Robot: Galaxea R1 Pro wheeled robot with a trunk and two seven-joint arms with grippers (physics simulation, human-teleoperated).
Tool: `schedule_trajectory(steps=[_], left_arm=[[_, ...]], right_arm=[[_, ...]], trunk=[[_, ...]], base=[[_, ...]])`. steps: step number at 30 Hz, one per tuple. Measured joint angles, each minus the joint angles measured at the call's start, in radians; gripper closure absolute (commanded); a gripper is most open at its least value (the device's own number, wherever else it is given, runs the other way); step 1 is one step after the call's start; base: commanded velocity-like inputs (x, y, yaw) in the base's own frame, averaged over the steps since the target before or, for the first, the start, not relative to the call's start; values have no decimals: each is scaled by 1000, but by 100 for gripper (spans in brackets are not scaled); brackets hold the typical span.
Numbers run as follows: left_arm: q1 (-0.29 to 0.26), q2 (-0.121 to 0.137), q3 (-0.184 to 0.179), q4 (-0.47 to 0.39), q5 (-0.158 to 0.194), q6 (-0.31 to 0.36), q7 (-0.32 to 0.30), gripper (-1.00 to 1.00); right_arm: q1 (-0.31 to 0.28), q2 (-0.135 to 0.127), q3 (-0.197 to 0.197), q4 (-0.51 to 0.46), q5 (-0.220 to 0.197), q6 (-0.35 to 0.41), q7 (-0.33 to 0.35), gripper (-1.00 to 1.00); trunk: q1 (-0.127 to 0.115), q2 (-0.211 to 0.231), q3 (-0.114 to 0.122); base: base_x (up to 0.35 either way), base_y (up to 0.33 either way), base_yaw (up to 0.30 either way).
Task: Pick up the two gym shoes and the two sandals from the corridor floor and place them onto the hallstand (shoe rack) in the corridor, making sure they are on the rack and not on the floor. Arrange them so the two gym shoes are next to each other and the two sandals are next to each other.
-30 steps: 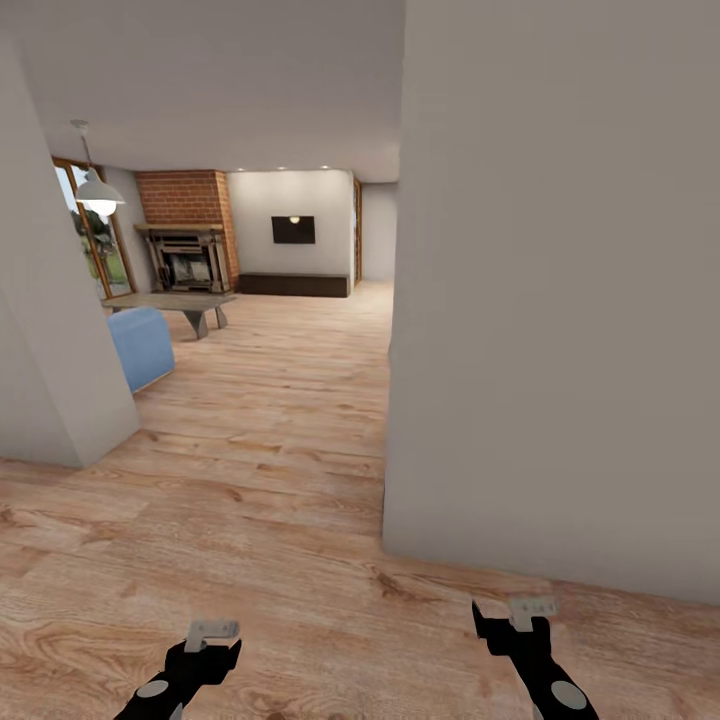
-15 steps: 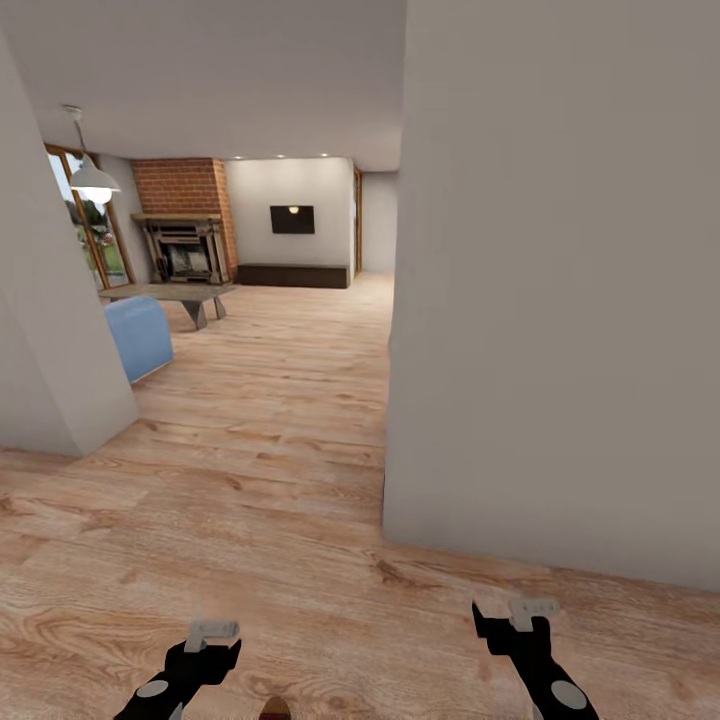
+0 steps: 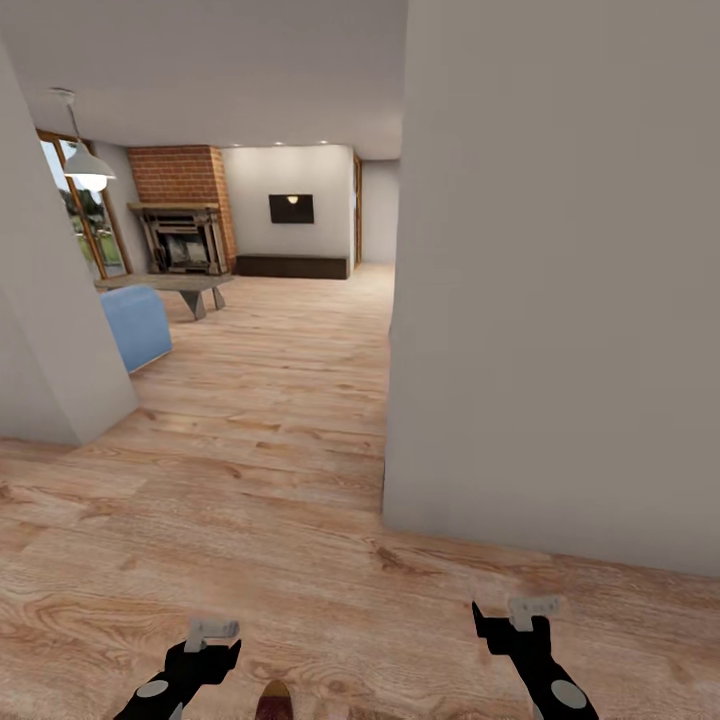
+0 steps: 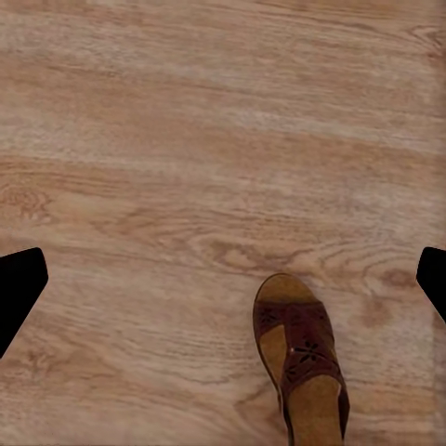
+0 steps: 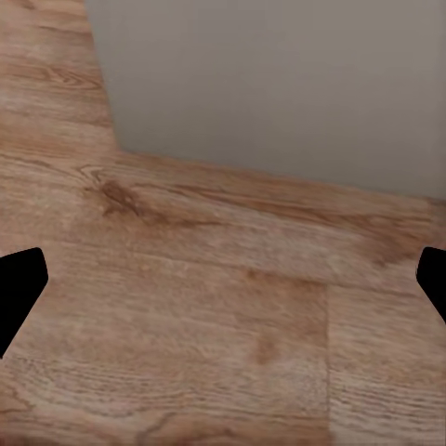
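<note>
Head view: The corridor floor [image 3: 250,520], light wood plank with grain and knots, runs unobstructed from the near edge of the frame into a living room beyond. A grey wall block [image 3: 560,280] stands on the robot's right, its vertical corner edge meeting the floor ahead of the right arm. A second wall corner [image 3: 50,330] stands at the far left. The passage between the two corners is open. Further in are a blue seat [image 3: 138,325], a low table [image 3: 170,285], a brick fireplace [image 3: 185,235], a dark wall panel [image 3: 291,208] and a pendant lamp [image 3: 88,165]. The left gripper [image 3: 212,632] and right gripper [image 3: 530,608] are held low over the floor, well apart. The toe of one sandal [image 3: 273,702] shows at the bottom edge, between the two arms and nearer the left one. Finger spacing cannot be read from this view.

Left wrist view: The left gripper [image 4: 223,279] has its fingers spread wide; one dark fingertip [image 4: 17,288] sits at each side edge of the frame. Nothing is held. The brown strappy sandal [image 4: 302,367] lies flat on the planks, tan footbed up, below the open jaws and offset toward one finger, not touching either.

Right wrist view: The right gripper [image 5: 223,279] is likewise spread wide and empty, with fingertips [image 5: 17,288] at the frame edges. Beneath it is bare plank floor [image 5: 186,325]; the base of the grey wall [image 5: 279,84] meets the floor just ahead.
</note>
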Motion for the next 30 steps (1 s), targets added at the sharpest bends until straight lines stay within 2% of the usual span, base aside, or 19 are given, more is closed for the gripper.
schedule_trajectory(steps=[7,10,11,20,30], left_arm=[[0,0,1,1,1,0,0,-100],[0,-3,-1,1,1,2,0,-100],[-2,-9,-4,-4,0,7,1,-100],[-27,-26,-7,-22,0,21,5,-100],[-57,-29,-6,-26,0,41,16,-100]], right_arm=[[-2,0,0,-41,0,9,-2,-100],[-5,0,1,-85,0,45,-2,-100],[-11,0,1,-122,-1,95,-2,-100],[-38,0,1,-298,-3,277,2,-100],[-43,-1,1,-383,-2,314,3,-100]], trunk=[[27,-49,-33],[38,-70,-47],[42,-77,-52],[77,-140,-94],[115,-210,-142]], base=[[0,0,0],[0,0,0],[0,0,0],[0,0,0],[0,0,0]])
